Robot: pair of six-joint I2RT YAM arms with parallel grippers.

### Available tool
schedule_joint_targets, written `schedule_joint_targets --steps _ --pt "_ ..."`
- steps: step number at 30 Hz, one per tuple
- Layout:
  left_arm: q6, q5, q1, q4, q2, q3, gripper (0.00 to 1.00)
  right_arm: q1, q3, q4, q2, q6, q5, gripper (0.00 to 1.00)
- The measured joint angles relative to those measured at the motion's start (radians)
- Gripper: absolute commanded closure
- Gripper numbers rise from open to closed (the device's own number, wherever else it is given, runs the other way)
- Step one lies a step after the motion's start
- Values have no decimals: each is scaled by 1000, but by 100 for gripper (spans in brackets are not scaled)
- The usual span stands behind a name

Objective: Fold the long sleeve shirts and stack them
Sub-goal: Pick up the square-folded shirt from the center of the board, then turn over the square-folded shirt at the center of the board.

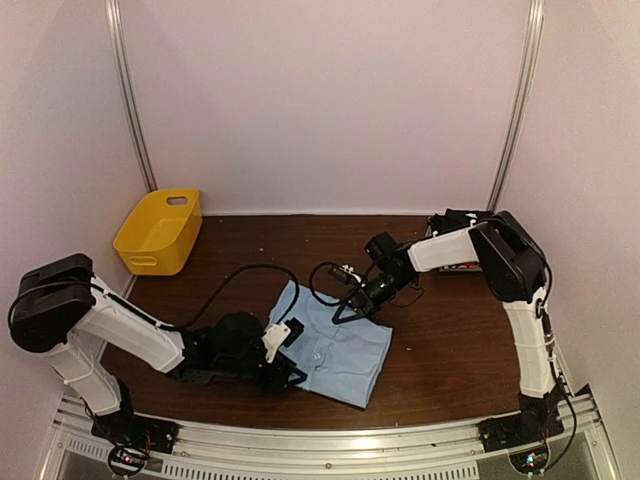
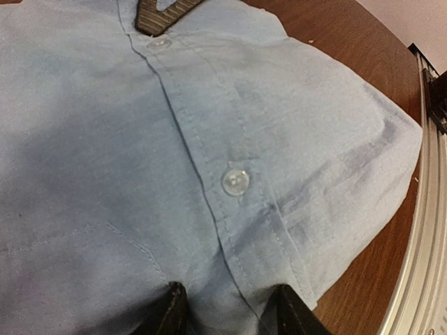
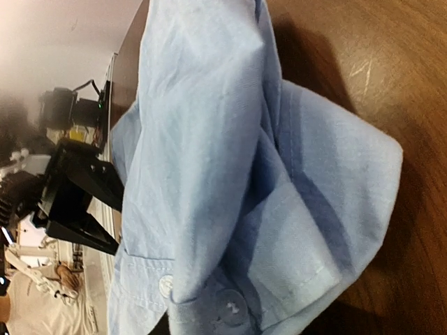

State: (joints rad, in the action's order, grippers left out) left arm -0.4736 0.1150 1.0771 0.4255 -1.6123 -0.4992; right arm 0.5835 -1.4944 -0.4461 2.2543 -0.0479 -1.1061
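**Ana:** Left pincer (image 2: 227, 310) first: its 2 fingertips (image 2: 167, 310) stand apart with a crease of cloth packed between them. I read that as a pinch on the near-left edge of the light blue shirt (image 1: 335, 350).

**Ben:** And the right pincer (image 1: 350, 308)?

**Ana:** It sits at the far edge of the same shirt. Its wrist view is filled with bunched cloth and the fingers are hidden, so I cannot tell whether it is spread or pinching.

**Ben:** Where does the shirt lie?

**Ana:** It lies mid-bench (image 1: 450, 350) between the 2 arms as a partly folded slab, well apart from the yellow basket (image 1: 160, 232) in the far-left corner.

**Ben:** Which way does it point?

**Ana:** The button placket (image 2: 188, 118) runs from the left pincer toward the right one, diagonally from near-left to far-right. The slab is close to square, and its slightly longer side seems to cross that line. I cannot tell which end has the collar.

**Ben:** What could go wrong?

**Ana:** If the right pincer catches only the top layer, lifting it would peel the fold open and spill a tucked sleeve. Pulling the 2 ends apart along the placket could drag cloth out of the left pinch. A black cable (image 1: 322, 280) also loops near the far edge and might snag.
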Motion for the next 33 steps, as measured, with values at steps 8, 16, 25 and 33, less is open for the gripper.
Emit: schedule_joint_targets --steps 8,16,25,33 --pt "-6 -51 5 -40 35 0 53 -25 74 -10 -55 21 -7 100" --pt "-43 -258 5 -219 240 -21 33 -167 183 -140 -533 118 422 100" --pt "-99 -463 -32 -474 390 -115 15 -174 -60 -489 -718 200 1307 100" --pt "-122 -483 -94 -564 447 -114 14 109 -101 -658 -480 395 1657 95"
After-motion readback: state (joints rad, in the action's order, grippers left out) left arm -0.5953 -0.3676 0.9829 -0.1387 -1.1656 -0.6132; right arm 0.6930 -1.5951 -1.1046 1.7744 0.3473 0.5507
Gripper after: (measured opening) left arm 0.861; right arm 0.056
